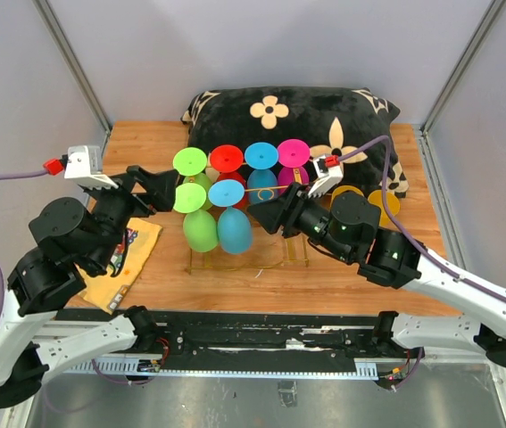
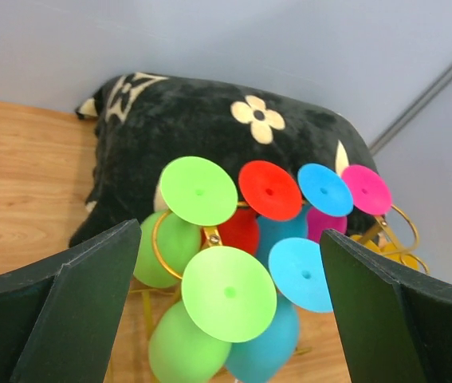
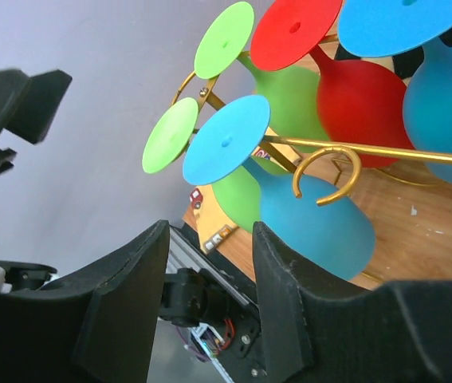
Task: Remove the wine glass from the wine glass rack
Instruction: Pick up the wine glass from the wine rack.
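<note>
The rack (image 1: 281, 259) stood on the table (image 1: 145, 143) in front of a black cushion (image 1: 324, 111). Glasses hung bowl-down from its gold rails: four at the back, and a green glass (image 1: 201, 230) and a blue glass (image 1: 234, 230) in front. The left gripper (image 1: 170, 192) gaped wide and empty just left of the green glass. The right gripper (image 1: 261, 217) was parted and empty just right of the blue glass. An orange packet (image 1: 132, 259) lay under the left arm.
</note>
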Available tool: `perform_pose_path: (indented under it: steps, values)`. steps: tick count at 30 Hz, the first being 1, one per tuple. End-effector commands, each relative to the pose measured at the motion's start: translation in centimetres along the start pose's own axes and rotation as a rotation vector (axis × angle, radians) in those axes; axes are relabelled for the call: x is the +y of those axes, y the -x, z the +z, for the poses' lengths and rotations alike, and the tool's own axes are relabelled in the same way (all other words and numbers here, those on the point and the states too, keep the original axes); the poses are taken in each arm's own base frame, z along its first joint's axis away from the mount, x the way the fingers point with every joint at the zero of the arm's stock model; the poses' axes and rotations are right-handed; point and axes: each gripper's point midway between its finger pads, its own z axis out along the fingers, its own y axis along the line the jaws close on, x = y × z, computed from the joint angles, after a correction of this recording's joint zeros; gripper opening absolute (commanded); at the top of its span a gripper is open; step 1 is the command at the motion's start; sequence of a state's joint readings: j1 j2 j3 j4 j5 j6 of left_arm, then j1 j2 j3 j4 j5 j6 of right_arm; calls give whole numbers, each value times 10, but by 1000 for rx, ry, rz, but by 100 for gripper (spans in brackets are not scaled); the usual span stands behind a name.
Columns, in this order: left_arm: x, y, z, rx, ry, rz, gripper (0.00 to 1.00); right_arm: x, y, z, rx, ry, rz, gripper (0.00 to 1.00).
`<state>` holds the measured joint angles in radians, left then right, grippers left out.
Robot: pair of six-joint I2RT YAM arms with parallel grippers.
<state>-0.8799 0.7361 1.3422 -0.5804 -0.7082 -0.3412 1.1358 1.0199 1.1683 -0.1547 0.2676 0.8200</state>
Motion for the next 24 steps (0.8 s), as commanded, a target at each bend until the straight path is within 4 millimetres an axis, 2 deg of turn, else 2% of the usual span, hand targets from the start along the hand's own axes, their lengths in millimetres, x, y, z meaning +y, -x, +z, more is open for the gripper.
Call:
perform_pose_path:
  steps: [1, 11, 24]
  values:
    - [-16, -21, 0, 81, -75, -40, 100, 5, 6, 9, -66, -2, 118, 48]
    - [-32, -14, -12, 64, -200, -97, 100, -8, 8, 16, -108, -79, 223, 51]
    - [-35, -17, -11, 73, -204, -105, 100, -13, 7, 34, -146, -130, 324, 48]
